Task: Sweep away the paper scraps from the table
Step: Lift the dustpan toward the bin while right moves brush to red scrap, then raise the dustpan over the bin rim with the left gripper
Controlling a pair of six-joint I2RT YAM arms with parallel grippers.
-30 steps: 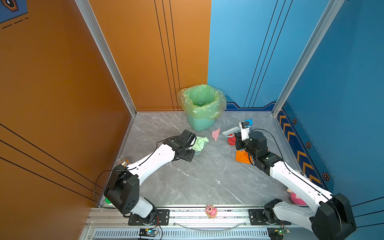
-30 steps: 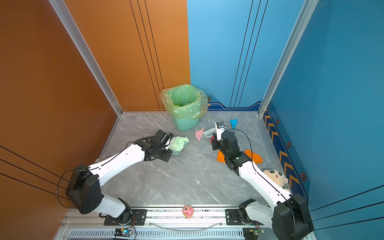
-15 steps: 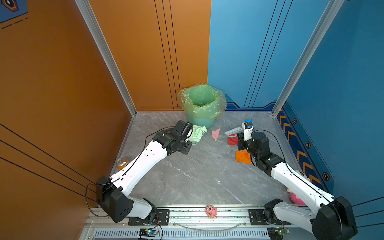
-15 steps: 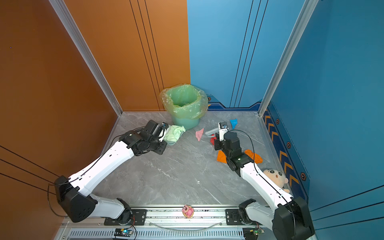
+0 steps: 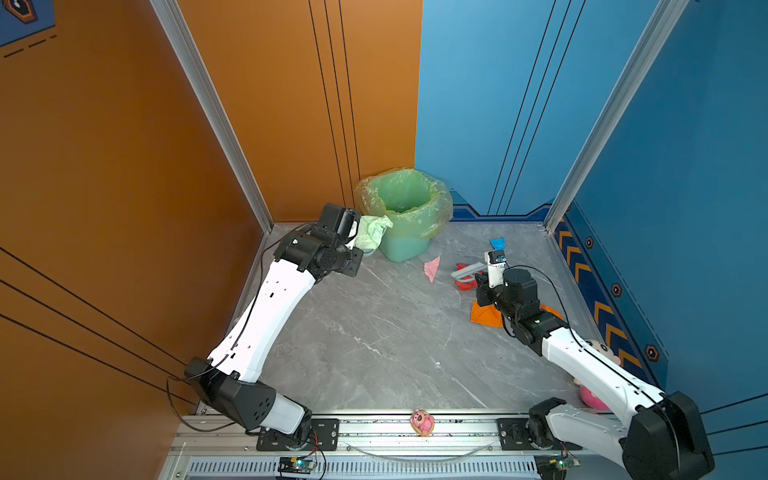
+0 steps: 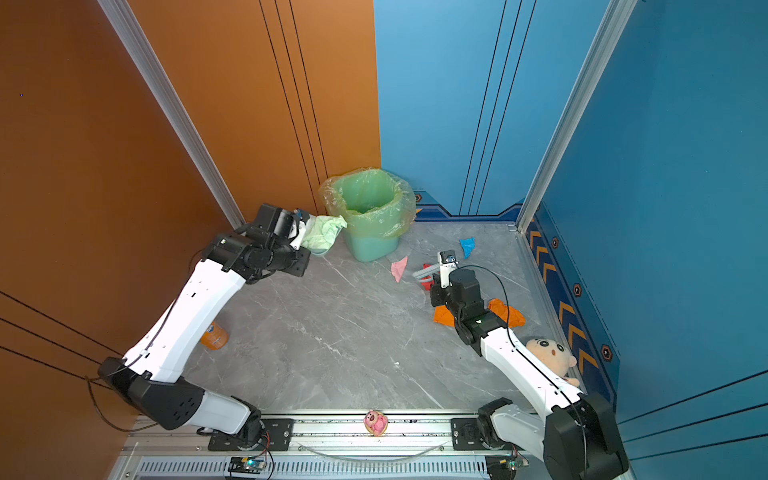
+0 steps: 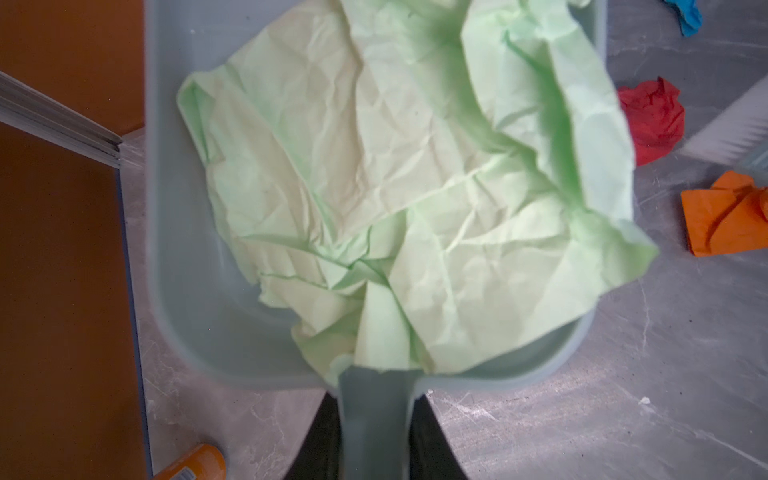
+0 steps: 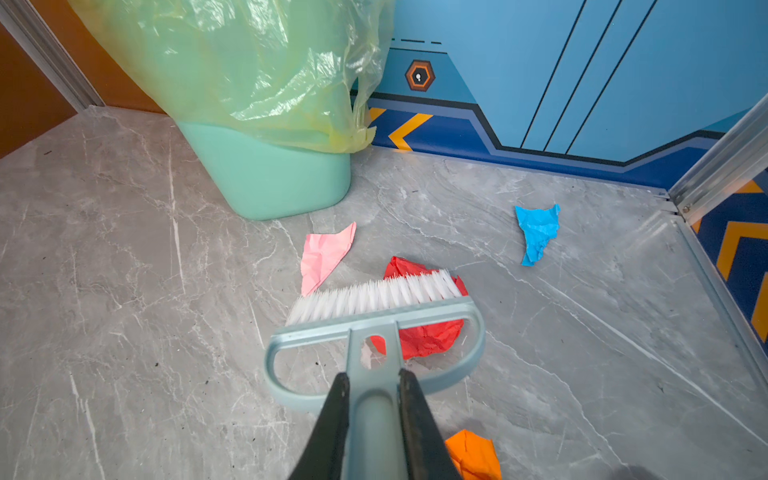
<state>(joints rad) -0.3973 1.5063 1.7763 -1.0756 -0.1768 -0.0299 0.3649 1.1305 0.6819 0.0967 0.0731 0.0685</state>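
My left gripper is shut on the handle of the pale blue dustpan. The pan is raised beside the bin's left side and carries a crumpled light green paper scrap. My right gripper is shut on the brush, whose white bristles are held in the air above a red scrap. A pink scrap lies just left of the bristles on the grey table, and a blue scrap lies farther back right. Orange scraps lie beside the right forearm.
A green bin with a plastic liner stands at the back. An orange bottle lies by the left wall under the left arm. A pink plush sits on the front rail, and a doll lies by the right wall.
The left arm has carried the dustpan with the green scrap back and up, to beside the bin's rim. The right arm and brush have hardly moved.
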